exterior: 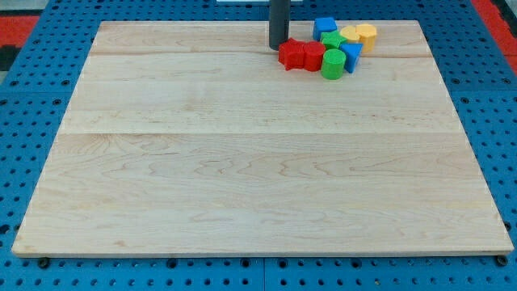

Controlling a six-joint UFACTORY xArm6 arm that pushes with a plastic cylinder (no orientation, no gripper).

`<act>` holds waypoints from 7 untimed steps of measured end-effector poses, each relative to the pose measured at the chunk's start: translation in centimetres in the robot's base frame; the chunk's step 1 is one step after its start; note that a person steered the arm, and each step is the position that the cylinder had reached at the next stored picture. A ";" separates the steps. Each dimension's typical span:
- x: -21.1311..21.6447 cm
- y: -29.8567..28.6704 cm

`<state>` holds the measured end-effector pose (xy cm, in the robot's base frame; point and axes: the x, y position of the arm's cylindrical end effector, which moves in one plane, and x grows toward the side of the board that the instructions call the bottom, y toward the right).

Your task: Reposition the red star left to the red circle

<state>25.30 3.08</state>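
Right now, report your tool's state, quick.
No fingers: my tip is a bare rod, holding nothing, at the upper left edge of the red star, by the block cluster.

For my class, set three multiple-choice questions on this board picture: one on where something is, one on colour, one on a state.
1. Where do the blocks lie on the wooden board?
A. near the view's top, right of centre
B. at the view's bottom left
C. spread evenly over it

2. What colour are the two blocks nearest my tip?
A. yellow
B. red
C. blue

3. How do the blocks stand to one another?
A. far apart
B. stacked in one tower
C. packed in one tight cluster

Answers:
1 A: every block sits by the top edge, right of centre.
2 B: the red star and the red circle lie just right of my tip, the star closest.
3 C: the green cylinder, blue blocks and yellow blocks press against the red ones.
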 end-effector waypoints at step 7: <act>-2.4 -11.7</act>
